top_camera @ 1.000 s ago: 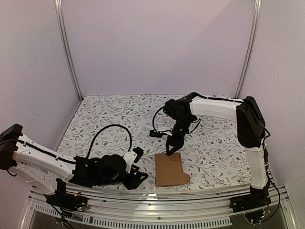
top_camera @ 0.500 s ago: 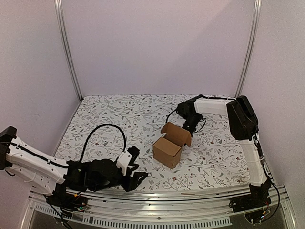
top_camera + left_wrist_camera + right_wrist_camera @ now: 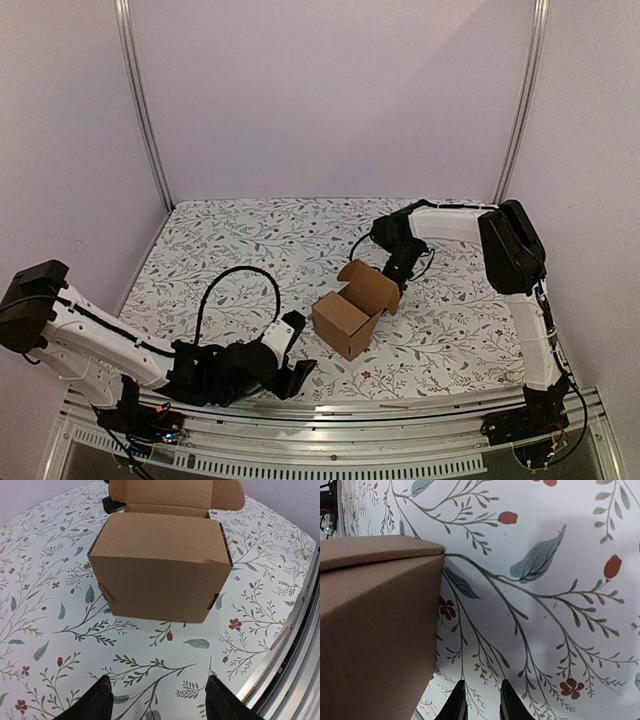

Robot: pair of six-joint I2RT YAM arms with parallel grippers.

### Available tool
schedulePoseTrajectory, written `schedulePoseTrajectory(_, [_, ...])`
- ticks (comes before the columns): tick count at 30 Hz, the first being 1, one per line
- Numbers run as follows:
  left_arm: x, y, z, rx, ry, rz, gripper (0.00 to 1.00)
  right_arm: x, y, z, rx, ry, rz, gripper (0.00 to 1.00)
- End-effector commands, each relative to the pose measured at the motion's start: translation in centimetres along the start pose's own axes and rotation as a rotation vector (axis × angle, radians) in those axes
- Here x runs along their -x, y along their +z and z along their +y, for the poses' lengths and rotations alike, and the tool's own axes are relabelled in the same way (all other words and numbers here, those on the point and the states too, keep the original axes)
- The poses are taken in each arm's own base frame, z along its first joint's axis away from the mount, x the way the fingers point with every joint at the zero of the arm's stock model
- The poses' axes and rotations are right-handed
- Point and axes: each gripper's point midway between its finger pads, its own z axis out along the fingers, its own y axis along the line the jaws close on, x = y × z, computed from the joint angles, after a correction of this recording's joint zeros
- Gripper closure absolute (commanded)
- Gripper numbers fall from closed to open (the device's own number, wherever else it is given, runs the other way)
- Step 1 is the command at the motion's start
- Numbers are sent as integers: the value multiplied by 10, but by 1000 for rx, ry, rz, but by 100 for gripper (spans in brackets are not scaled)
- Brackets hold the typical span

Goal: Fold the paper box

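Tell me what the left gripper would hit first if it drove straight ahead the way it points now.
Probably the paper box: its near wall stands squarely ahead of the left gripper, only tablecloth between.

White links (image 3: 100,338), black joints (image 3: 515,250) and jaws, looping black cables (image 3: 240,268).

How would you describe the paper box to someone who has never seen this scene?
On the floral-patterned table, look at the middle, toward the near edge. The paper box stands there: plain brown cardboard, lid flap open, the only carton in sight.
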Motion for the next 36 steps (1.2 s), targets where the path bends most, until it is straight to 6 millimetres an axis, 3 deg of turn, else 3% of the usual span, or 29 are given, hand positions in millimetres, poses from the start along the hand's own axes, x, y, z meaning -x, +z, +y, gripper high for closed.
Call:
schedulePoseTrajectory(1, [16,9,19,71,-28,-4,37,5,-29,13,-53,-19,-65,77])
schedulePoseTrajectory(7, [25,34,34,113,-27,26,37,0,-43,29,-93,-34,-73,74])
schedulePoseTrajectory(10, [34,45,34,102,-26,28,37,-3,-46,48,-90,-73,-58,72])
schedulePoseTrajectory(14, [49,63,31,88,-13,33,37,-6,-37,67,-60,-98,-30,71])
schedulePoseTrajectory(17, [62,75,27,80,2,40,36,-10,-28,69,-38,-92,1,71])
schedulePoseTrajectory(22, [73,88,20,49,22,50,36,-23,-25,54,-55,-64,29,70])
schedulePoseTrajectory(28, [84,107,10,6,34,62,35,-43,-31,17,-49,62,10,70])
schedulePoseTrajectory(32, [96,133,-9,-47,52,67,35,-60,-39,-4,-56,118,-13,70])
schedulePoseTrajectory(36, [110,164,-36,-114,74,69,35,-85,-59,-46,-144,236,-35,68])
